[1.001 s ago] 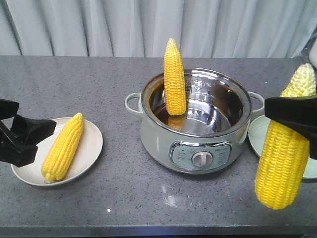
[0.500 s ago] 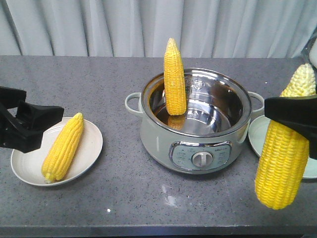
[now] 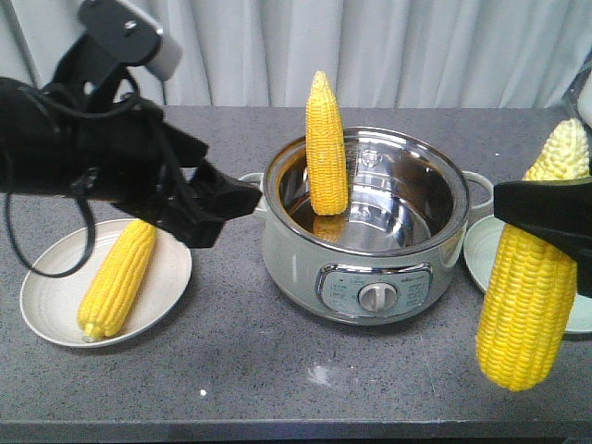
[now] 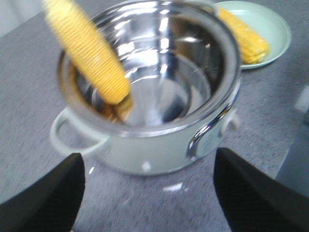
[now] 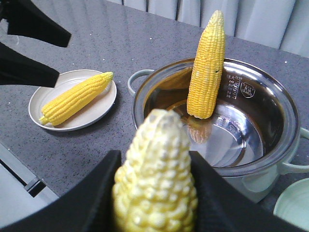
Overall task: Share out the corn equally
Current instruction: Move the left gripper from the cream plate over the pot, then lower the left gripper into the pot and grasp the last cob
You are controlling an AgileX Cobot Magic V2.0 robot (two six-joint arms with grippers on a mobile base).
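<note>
Four corn (image 3: 326,148); pot (image 5: 246,186) print (image 5: 240,87) seemingly illegible.

no legible text anywhere, cooker (image 3: 289,259) control panel (image 3: 375,276) has fine print around the knob (image 3: 375,297), too small to read, stamped mark (image 5: 246,90) on inner wall, unreadable

Cob (image 3: 326,153) in pot (image 3: 294,252); second cob (image 3: 117,279) on plate (image 3: 54,308) left of pot.
</note>
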